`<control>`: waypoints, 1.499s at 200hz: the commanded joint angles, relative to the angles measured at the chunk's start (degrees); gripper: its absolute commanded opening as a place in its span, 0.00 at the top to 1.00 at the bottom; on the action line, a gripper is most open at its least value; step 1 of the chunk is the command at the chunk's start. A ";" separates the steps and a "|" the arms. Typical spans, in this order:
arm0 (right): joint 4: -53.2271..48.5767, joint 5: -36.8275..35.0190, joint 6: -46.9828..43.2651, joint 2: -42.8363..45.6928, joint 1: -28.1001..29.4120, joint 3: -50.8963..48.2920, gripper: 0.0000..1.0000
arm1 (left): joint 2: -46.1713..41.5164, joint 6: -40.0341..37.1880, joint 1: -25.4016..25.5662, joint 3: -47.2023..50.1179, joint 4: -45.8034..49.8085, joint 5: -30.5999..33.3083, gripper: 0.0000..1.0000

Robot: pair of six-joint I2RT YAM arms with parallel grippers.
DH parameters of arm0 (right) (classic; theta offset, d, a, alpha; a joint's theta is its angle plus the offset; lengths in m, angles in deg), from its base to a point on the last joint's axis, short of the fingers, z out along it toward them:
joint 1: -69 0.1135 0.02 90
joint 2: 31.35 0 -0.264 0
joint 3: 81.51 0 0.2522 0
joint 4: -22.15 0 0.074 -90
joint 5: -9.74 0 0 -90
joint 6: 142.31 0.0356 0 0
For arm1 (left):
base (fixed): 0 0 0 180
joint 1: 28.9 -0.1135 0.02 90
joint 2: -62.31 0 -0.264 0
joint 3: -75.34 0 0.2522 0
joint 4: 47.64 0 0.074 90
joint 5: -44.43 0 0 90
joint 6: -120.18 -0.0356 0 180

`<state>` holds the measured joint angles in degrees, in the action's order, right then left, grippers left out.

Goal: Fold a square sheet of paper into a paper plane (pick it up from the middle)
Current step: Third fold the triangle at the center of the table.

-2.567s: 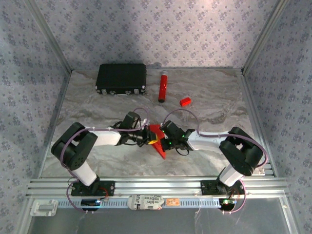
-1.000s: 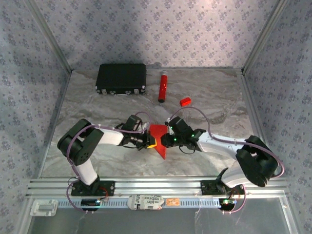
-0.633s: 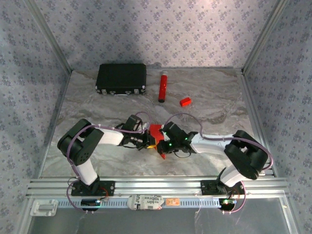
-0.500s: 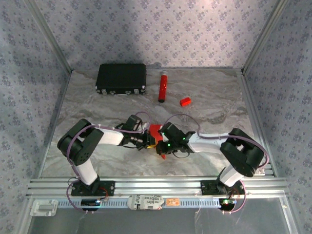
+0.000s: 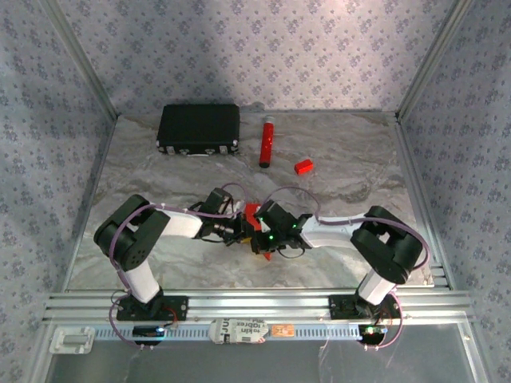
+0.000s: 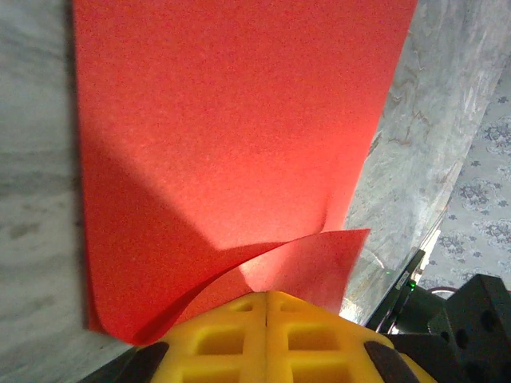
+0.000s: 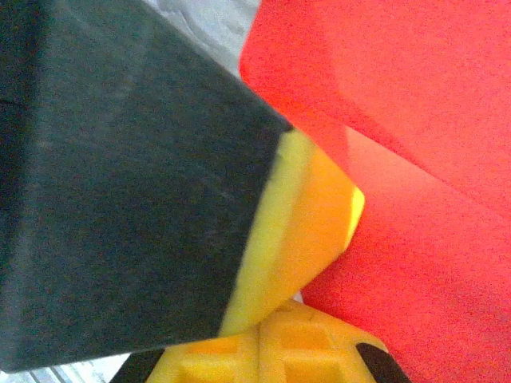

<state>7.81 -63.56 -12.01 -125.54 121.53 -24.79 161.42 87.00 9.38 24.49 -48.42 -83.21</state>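
Square sheet of paper (image 5: 252, 214): red, partly folded, near-centre of table (image 5: 351, 159), between both wrists. Left gripper (image 6: 266, 299): pads fully closed, pinching sheet's edge, one flap curled up. Right gripper (image 7: 263, 339): fully closed beside sheet; hold on it unclear. Step, judged: mid-fold, creasing. Next, likely: flap pressed flat, edges aligned.

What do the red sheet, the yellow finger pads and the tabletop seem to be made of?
The red sheet: probably thin matte paper; it curls and creases softly and shows no shine. The yellow pads: moulded plastic or rubber, I cannot tell which; square recesses are cast into them. The tabletop: a grey marble-look surface with pale veining, possibly only a printed cover.
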 commanded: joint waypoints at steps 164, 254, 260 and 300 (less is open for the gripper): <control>6.82 3.15 4.06 5.20 -1.12 -11.33 0.94 | 2.33 -1.34 -0.82 0.17 7.78 3.63 1.00; 5.72 3.88 3.59 9.93 -1.21 -17.02 0.93 | 2.37 -1.27 -0.89 0.34 7.87 3.81 1.00; 5.44 4.01 3.50 10.09 -1.21 -17.25 0.93 | 2.40 -1.26 -1.00 0.34 7.88 3.79 1.00; 3.65 3.77 2.98 12.27 -1.46 -19.02 0.94 | 2.48 -1.36 -1.11 0.49 8.00 3.82 1.00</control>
<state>18.72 -60.89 -8.58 -114.48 120.42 -41.20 161.49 86.19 9.08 23.95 -46.96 -83.26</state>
